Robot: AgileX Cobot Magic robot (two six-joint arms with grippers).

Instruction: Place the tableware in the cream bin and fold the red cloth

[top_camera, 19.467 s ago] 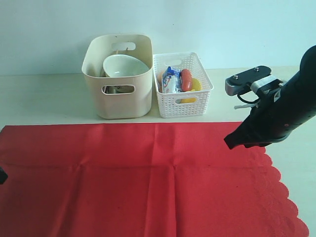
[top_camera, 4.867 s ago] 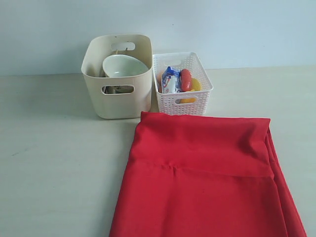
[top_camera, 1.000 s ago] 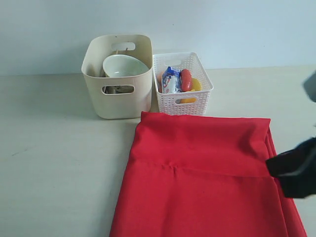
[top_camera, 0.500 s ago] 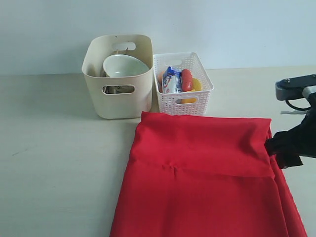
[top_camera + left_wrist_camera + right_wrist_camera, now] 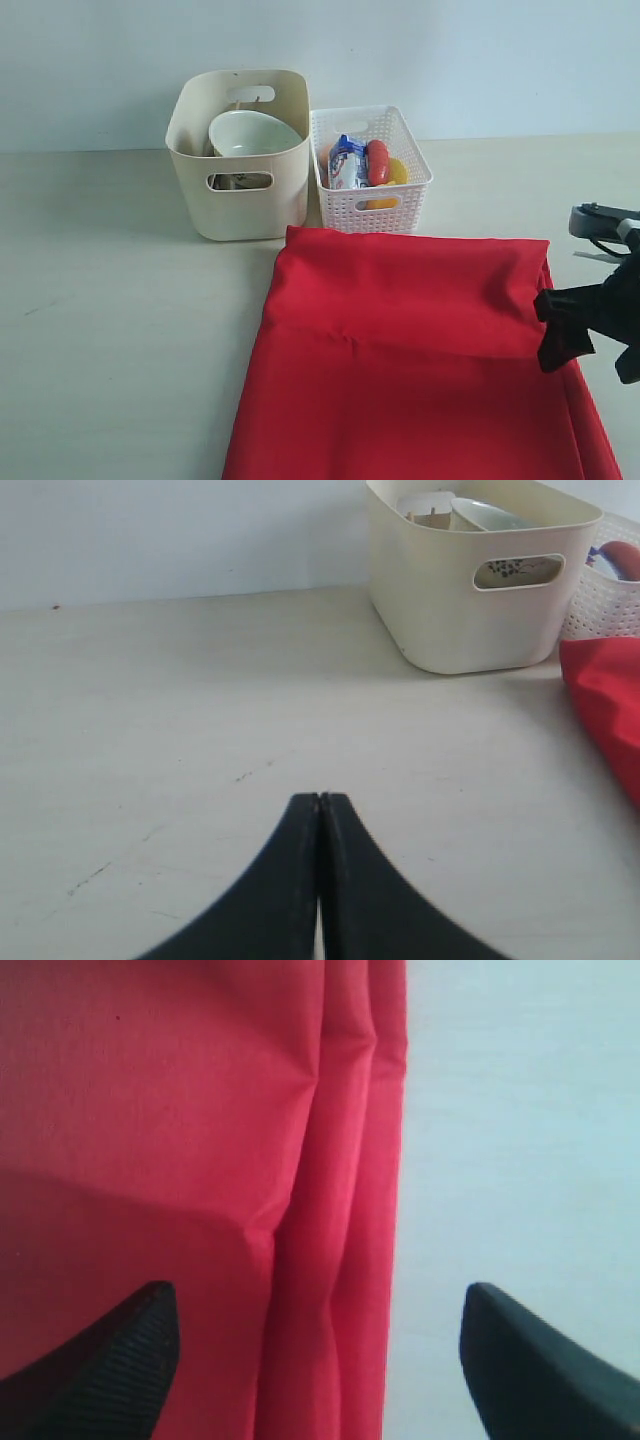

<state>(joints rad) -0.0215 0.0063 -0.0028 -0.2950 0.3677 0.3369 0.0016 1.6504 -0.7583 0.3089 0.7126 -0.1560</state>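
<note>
the red cloth (image 5: 410, 350), one piece lying doubled over on the table (image 5: 100, 300) just in front of the one cream bin (image 5: 240, 205) and the one white lattice basket (image 5: 372, 215), its long axis running from those two containers toward the near edge. the right gripper (image 5: 597, 338) hangs at the cloth's right-hand layered edge, jaws spread wide and holding nothing; in the right wrist view that edge runs between the two fingertips, so the right arm looks the one placed for the next fold. the left gripper (image 5: 319, 820), jaws pressed together and empty, sits over bare table with the cloth well off to one side. one white bowl (image 5: 250, 135) shows in the bin, other items beneath it too hidden to count; no tableware lies loose on the table in view
</note>
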